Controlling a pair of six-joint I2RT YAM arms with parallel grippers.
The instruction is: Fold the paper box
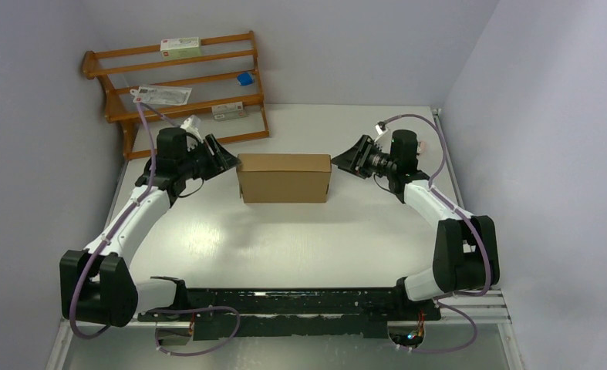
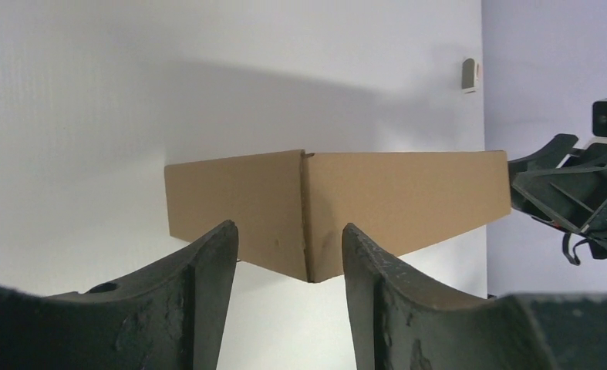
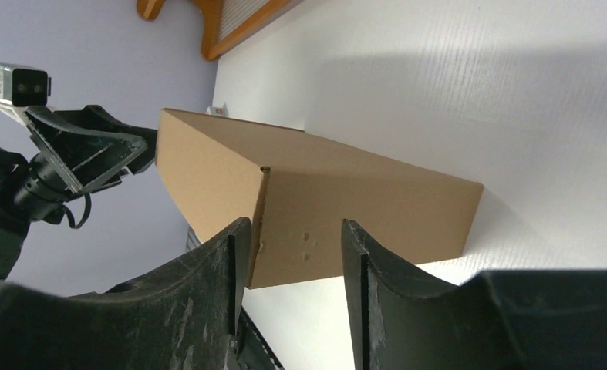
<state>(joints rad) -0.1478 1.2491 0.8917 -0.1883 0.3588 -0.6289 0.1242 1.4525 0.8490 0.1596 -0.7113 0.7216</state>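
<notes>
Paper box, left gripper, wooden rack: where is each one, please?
paper box (image 1: pixel 284 187), top view, near side wall
left gripper (image 1: pixel 230 158), top view, between its fingertips
wooden rack (image 1: pixel 227 38), top view, top rail

The paper box (image 1: pixel 284 179) is viewed from above and behind, and closely from opposite ends in both wrist views.

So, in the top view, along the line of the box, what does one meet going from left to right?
left gripper → box → right gripper
</notes>
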